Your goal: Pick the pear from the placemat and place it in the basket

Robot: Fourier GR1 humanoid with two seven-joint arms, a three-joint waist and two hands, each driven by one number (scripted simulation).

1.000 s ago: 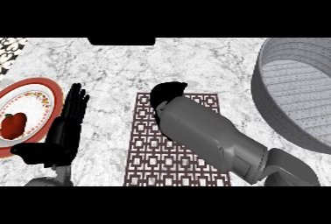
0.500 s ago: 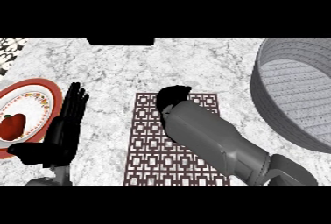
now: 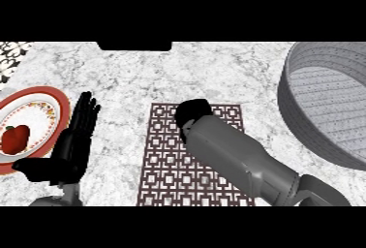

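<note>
The patterned placemat [image 3: 178, 169] lies in the middle of the marble counter. My right forearm runs across it, and my right hand [image 3: 193, 112] sits over the mat's far end, seen from behind. No pear shows anywhere; the hand and forearm cover that part of the mat. The grey ribbed basket [image 3: 314, 121] stands at the right edge, its inside bare where visible. My left hand [image 3: 77, 138] rests open, fingers up, to the left of the mat.
A red-rimmed plate [image 3: 50, 104] with a red fruit [image 3: 16, 138] on it sits at the left edge, just beside my left hand. A dark object [image 3: 134, 45] lies at the counter's far edge. Bare marble separates mat and basket.
My right hand has shifted slightly nearer and to the right over the mat's far end. The left hand has not moved.
</note>
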